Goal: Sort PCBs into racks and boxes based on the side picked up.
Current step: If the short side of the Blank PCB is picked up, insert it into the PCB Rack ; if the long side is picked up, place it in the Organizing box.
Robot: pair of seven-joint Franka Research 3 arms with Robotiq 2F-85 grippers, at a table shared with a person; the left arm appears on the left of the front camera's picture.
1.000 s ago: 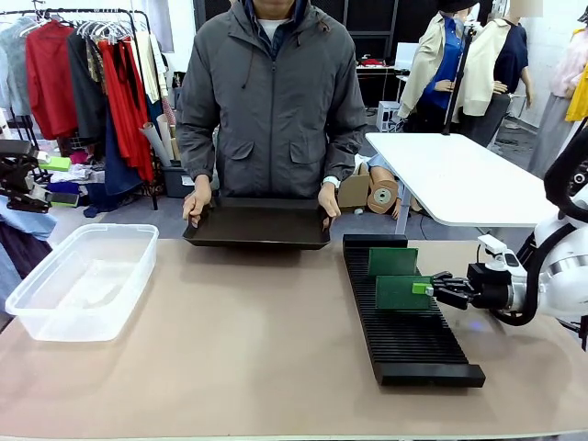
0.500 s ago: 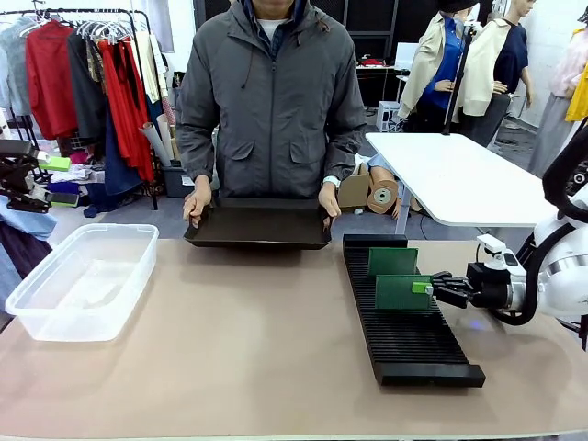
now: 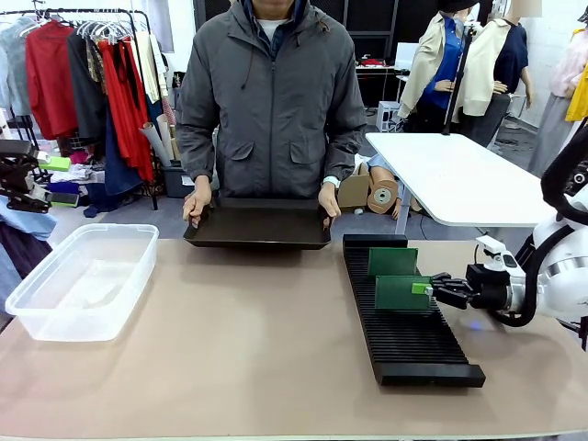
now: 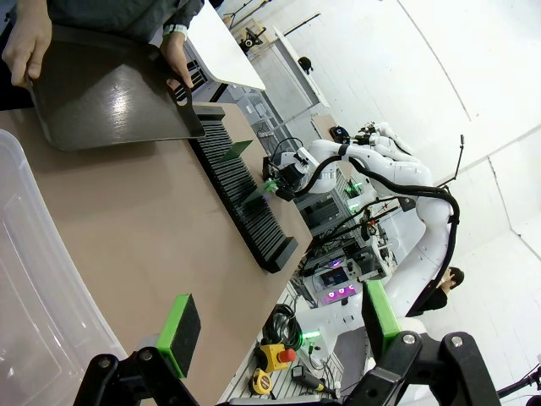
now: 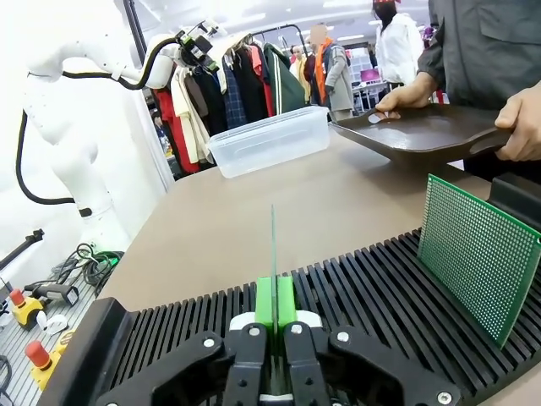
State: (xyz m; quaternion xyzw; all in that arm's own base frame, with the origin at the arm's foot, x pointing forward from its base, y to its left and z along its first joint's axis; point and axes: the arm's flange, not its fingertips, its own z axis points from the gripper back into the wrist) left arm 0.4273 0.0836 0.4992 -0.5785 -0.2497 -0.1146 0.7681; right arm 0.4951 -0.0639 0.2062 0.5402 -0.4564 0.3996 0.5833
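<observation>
A long black slotted rack (image 3: 402, 312) lies on the right of the table. One green PCB (image 3: 392, 261) stands upright in a far slot, its dotted face showing in the right wrist view (image 5: 475, 254). A second PCB (image 3: 402, 293) stands on edge in the rack's middle, seen edge-on as a thin line in the right wrist view (image 5: 273, 245). My right gripper (image 3: 428, 289) is shut on this PCB's right edge. My left gripper (image 4: 279, 326) hangs open above the table's left end, nothing between its green pads. The clear box (image 3: 83, 280) sits at the left.
A person at the far side holds a dark shallow tray (image 3: 258, 223) by both ends, tilted on the table's far edge. A white table (image 3: 450, 179) stands behind at the right. Clothes racks hang at the back left.
</observation>
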